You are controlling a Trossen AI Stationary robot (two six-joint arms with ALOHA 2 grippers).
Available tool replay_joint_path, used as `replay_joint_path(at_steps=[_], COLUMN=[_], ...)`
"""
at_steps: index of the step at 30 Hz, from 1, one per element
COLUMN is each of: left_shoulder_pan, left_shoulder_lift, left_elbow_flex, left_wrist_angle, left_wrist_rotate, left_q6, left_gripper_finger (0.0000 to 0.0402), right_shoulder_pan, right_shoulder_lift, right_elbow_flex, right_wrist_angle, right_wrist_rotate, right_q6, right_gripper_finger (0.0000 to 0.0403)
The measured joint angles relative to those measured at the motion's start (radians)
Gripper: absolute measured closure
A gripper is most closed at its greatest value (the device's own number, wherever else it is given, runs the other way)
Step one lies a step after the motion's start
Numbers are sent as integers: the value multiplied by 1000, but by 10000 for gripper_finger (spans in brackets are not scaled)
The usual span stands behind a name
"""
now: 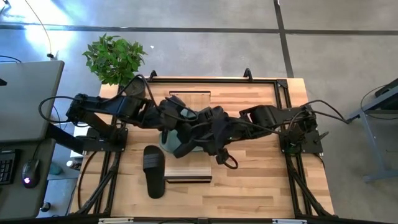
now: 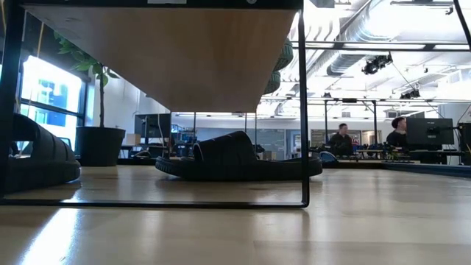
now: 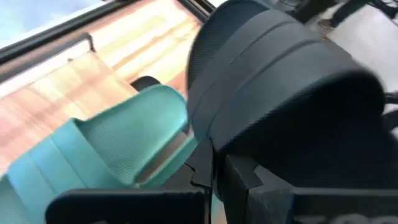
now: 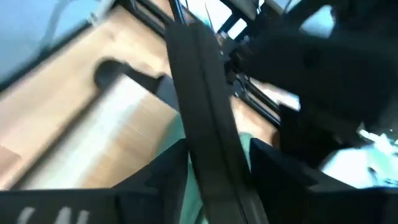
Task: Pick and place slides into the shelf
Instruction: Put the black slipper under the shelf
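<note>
A sage green slide (image 1: 169, 142) (image 3: 118, 149) lies on the shelf's light wood top (image 1: 189, 98). Both arms meet above it. A black slide (image 3: 280, 93) fills the space just in front of my shut left gripper (image 3: 214, 180) (image 1: 186, 124). My right gripper (image 4: 214, 168) (image 1: 210, 134) is open, with a finger on either side of that slide's sole (image 4: 199, 112), seen edge-on. Another black slide (image 1: 153, 169) (image 2: 37, 158) rests sole-down on the table left of the shelf. One more black slide (image 2: 235, 158) lies on the table beneath the shelf. My left gripper's shut fingertips (image 3: 199, 177) stand right at the lower edge of the black slide (image 3: 211, 146), coming at it on a downward slant from the table's left. The slide hides the meeting place, so I cannot tell whether they touch it.
A potted plant (image 1: 115, 57) stands beyond the table's far left corner. A grey desk with a mouse (image 1: 28, 180) is at the left. Black frame rails (image 1: 283, 93) run along the table's sides. People sit at desks (image 2: 340, 140) in the room behind.
</note>
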Motion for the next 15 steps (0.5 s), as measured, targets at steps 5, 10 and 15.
replay_joint_path(at_steps=[5, 10, 15], left_shoulder_pan=[-1, -1, -1], left_shoulder_lift=[-2, -2, -2], left_elbow_flex=[0, 0, 0], left_wrist_angle=[8, 9, 21], left_wrist_rotate=[3, 6, 8], left_q6=[1, 5, 13], left_gripper_finger=[401, 401, 401], right_shoulder_pan=[1, 0, 0], right_shoulder_lift=[0, 0, 0], right_elbow_flex=[-1, -1, -1], right_wrist_angle=[-1, 3, 27], right_wrist_rotate=[64, 33, -37], right_q6=[-19, -24, -23], right_gripper_finger=[192, 182, 188])
